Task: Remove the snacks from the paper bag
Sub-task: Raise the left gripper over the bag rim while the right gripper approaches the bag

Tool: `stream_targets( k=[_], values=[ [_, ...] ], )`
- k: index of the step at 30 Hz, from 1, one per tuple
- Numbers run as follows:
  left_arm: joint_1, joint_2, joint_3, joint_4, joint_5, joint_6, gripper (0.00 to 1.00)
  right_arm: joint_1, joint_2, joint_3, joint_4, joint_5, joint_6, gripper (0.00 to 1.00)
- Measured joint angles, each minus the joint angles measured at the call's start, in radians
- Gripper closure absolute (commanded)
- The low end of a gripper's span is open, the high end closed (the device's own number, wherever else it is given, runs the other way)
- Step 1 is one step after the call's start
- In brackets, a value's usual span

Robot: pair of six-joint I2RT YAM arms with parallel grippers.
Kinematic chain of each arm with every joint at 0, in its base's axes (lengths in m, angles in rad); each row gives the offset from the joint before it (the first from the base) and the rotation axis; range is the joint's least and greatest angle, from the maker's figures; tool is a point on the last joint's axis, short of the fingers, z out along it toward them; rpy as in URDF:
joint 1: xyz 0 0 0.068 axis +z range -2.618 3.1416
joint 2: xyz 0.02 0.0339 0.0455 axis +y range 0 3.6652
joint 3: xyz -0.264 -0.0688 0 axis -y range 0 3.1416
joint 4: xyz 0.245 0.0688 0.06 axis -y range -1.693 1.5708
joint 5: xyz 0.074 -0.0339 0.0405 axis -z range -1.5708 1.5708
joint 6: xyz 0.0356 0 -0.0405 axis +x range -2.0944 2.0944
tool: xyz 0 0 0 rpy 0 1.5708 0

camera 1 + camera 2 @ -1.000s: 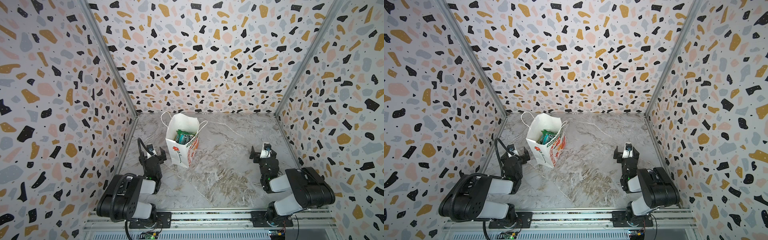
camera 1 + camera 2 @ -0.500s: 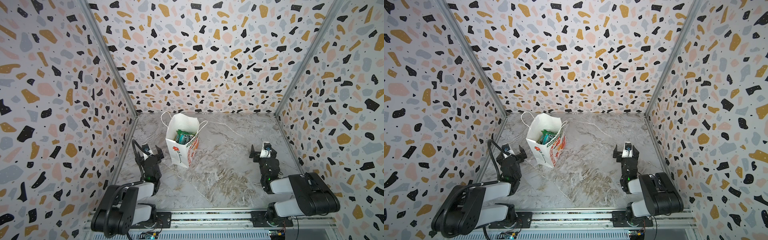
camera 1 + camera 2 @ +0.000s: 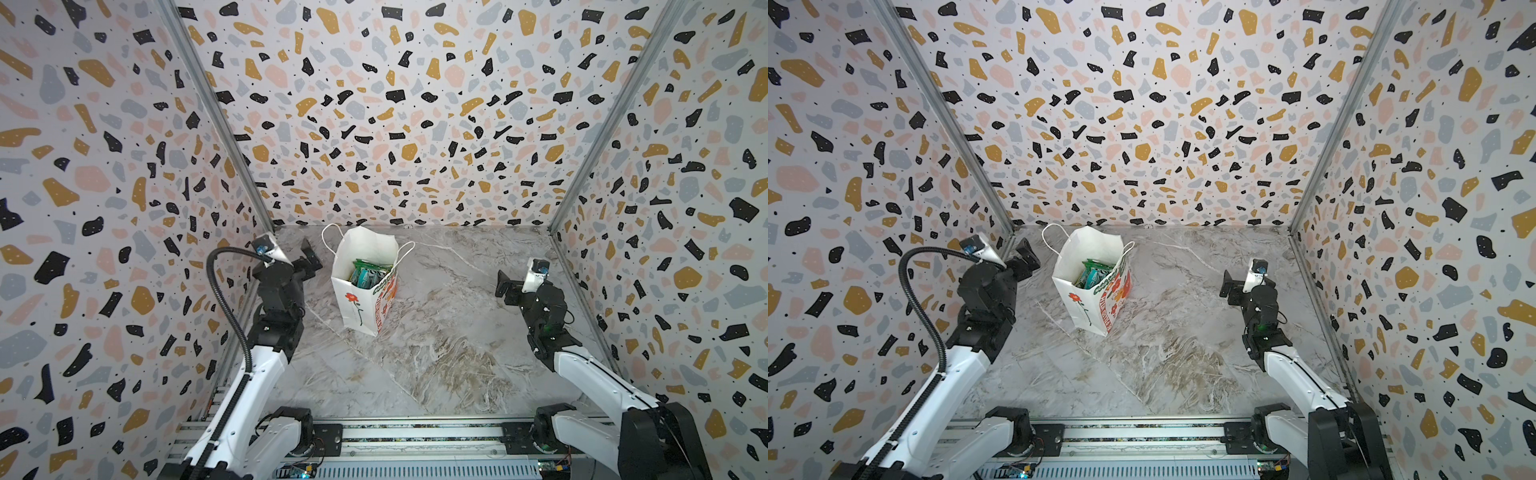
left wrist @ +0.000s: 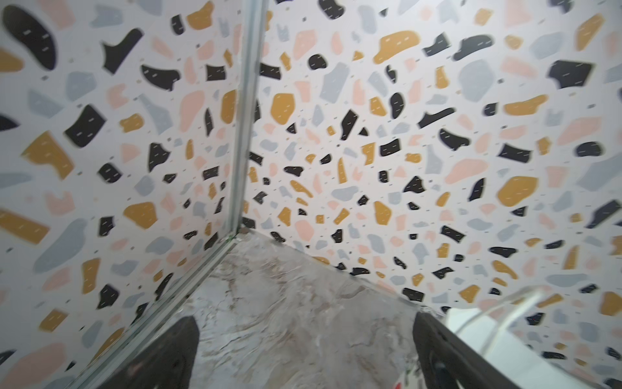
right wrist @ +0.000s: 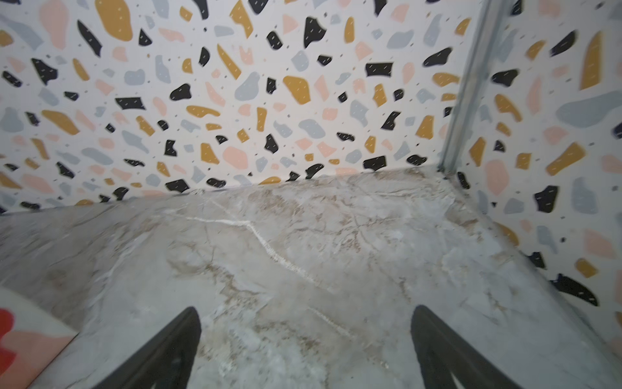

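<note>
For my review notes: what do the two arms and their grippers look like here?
The left arm and right arm have white links and black joints. A black ribbed cable loops along the left one only. The left gripper and right gripper are black with tapered fingers, beside white wrist cameras.

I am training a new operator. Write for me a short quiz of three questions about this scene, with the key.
1. True or false: the snacks lie on the table.
2. Which is nearer to the paper bag? A: the left hand. B: the right hand.
3. Fill in: both hands are ___ and hold nothing.
Key: 1 false, the snacks are inside the paper bag. 2 A. 3 open.
</note>
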Motion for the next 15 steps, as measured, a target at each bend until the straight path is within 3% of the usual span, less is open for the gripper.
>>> stream_targets(
  k=[7, 12, 15],
  values=[
    [0.0, 0.132, 0.295, -0.156, 0.222, 0.045, 0.11, 0.0, -0.001, 0.004, -0.109, -0.179, 0.026, 0.01],
    [0.002, 0.292, 0.469, -0.266, 0.329, 0.079, 0.28, 0.0, 0.0, 0.008, -0.129, -0.24, 0.026, 0.01],
    [0.011, 0.376, 0.546, -0.326, 0.384, 0.083, 0.33, 0.0, 0.0, 0.009, -0.132, -0.257, 0.026, 0.01]
  ],
)
